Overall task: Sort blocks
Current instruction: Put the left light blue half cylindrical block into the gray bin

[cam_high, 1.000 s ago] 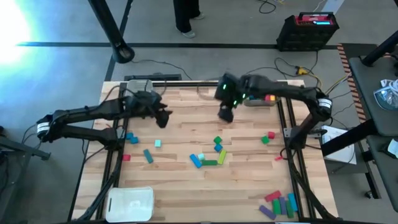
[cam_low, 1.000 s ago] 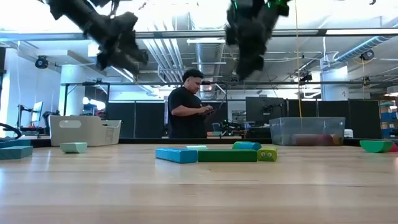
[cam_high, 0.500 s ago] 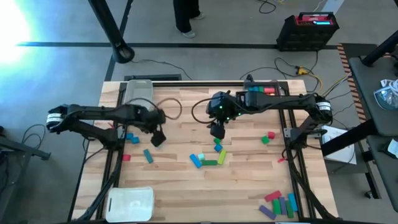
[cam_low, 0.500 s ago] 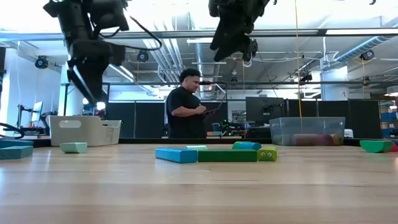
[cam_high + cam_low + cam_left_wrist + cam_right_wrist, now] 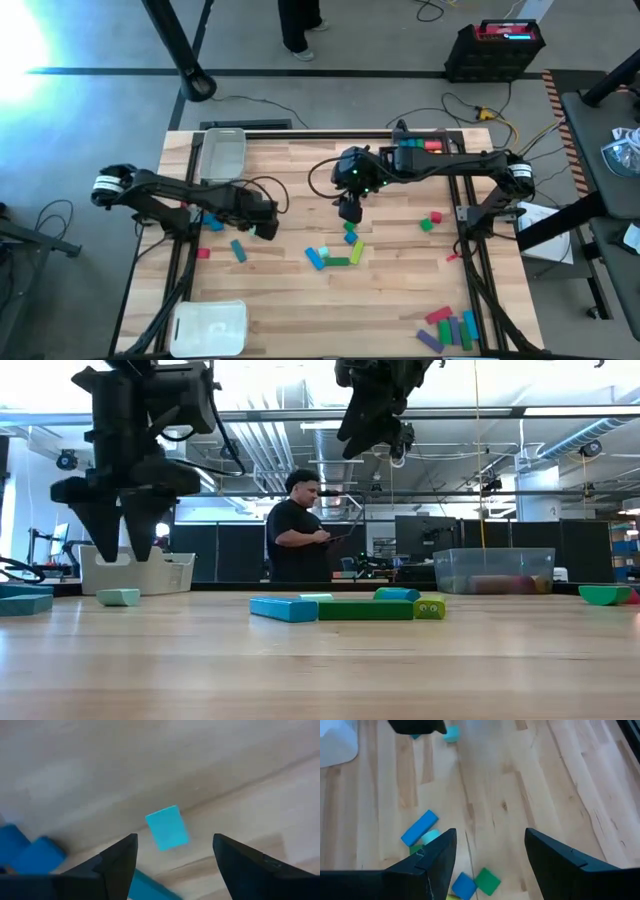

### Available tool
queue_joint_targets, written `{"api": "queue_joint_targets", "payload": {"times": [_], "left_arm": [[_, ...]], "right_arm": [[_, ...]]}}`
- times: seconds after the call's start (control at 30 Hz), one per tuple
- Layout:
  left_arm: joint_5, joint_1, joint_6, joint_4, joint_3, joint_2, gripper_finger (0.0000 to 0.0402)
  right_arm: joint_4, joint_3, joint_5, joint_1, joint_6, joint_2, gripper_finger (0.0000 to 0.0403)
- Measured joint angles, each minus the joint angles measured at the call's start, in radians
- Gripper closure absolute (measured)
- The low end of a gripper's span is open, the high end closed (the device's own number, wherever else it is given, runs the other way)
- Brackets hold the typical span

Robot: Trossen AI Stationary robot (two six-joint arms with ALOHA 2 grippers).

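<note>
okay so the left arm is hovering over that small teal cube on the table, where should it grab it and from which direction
Come straight down from above and close the jaws on two opposite side faces of the small teal cube. It lies flat on the table, apart from the blue blocks nearby, so its sides look free. The left gripper is open and nearly centred over it; the cube sits slightly turned, so a small wrist rotation would probably square the jaws.

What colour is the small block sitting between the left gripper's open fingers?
Light teal block, clearest in the left wrist view, framed by the left gripper.
</note>
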Motion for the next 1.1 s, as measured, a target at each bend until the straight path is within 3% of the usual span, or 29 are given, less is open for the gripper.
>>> {"api": "queue_joint_targets", "payload": {"times": [0.13, 0.43, 0.9, 1.1], "left_arm": [[0.012, -0.015, -0.140, -0.002, 0.007, 0.000, 0.0168], [0.019, -0.018, -0.242, -0.006, 0.006, 0.047, 0.0173], [0.060, 0.030, -0.269, 0.081, 0.005, 0.237, 0.0174], [0.103, 0.050, -0.253, 0.097, -0.004, 0.241, 0.0235]], "right_arm": [[-0.011, 0.005, -0.043, -0.025, -0.049, 0.000, 0.0177], [-0.007, 0.045, -0.049, -0.095, -0.208, 0.000, 0.0177], [-0.021, 0.071, -0.147, -0.184, -0.335, 0.000, 0.0177], [-0.023, 0.071, -0.147, -0.185, -0.363, 0.000, 0.0177]]}}
